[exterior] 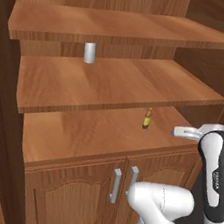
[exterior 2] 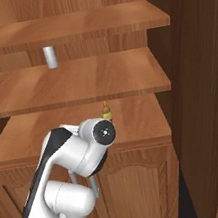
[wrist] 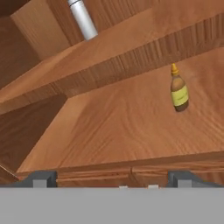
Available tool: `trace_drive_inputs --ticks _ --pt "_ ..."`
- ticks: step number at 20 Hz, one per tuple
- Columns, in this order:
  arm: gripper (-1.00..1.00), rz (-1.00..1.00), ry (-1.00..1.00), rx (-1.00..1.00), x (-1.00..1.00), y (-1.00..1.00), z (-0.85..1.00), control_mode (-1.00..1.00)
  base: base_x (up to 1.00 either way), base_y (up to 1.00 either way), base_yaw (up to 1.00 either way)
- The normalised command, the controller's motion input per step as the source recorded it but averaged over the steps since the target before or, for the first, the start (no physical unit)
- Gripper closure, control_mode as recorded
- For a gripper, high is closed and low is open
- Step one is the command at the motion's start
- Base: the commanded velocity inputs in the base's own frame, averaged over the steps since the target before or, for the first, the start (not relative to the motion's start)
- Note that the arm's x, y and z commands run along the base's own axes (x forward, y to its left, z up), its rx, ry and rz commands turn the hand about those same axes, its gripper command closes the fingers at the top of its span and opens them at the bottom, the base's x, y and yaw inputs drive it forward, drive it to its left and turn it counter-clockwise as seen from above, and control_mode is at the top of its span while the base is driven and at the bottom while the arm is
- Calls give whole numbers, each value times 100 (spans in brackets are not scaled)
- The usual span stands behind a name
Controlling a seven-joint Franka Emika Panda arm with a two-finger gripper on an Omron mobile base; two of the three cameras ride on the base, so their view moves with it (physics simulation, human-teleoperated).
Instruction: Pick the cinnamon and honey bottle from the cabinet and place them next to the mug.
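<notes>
The honey bottle (exterior: 146, 119) (exterior 2: 106, 112) (wrist: 179, 92), a slim brown bottle with a yellow label and a narrow amber top, stands upright on the lowest open ledge of the wooden cabinet (exterior: 113, 84), towards its right. My gripper (wrist: 113, 179) is open, its two dark fingertips (wrist: 41, 178) spread wide with nothing between them. It hovers at the ledge's front edge, short of the bottle, which lies ahead and to the right in the hand view. In the left base view the hand (exterior: 182, 132) sits to the right of the bottle. The mug is out of view.
The cinnamon, a plain grey cylinder (exterior: 89, 53) (exterior 2: 50, 57) (wrist: 82, 19), stands at the back left of the middle shelf. That shelf overhangs the ledge closely. Below are double doors with silver bar handles (exterior: 116, 185). A tall cabinet wall (exterior 2: 199, 90) rises on the right.
</notes>
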Motion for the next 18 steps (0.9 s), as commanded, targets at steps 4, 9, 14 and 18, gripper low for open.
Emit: trace_drive_inputs --ticks 4,9,14,18 --pt "-100 -8 -13 0 49 0 -18 -100 0 0 0" --pt "-100 -4 -7 0 54 0 -8 -100 0 0 0" --pt "-100 0 -4 0 51 -3 -5 -100 0 0 0" --pt "-100 8 0 0 12 -26 0 -100 0 0 0"
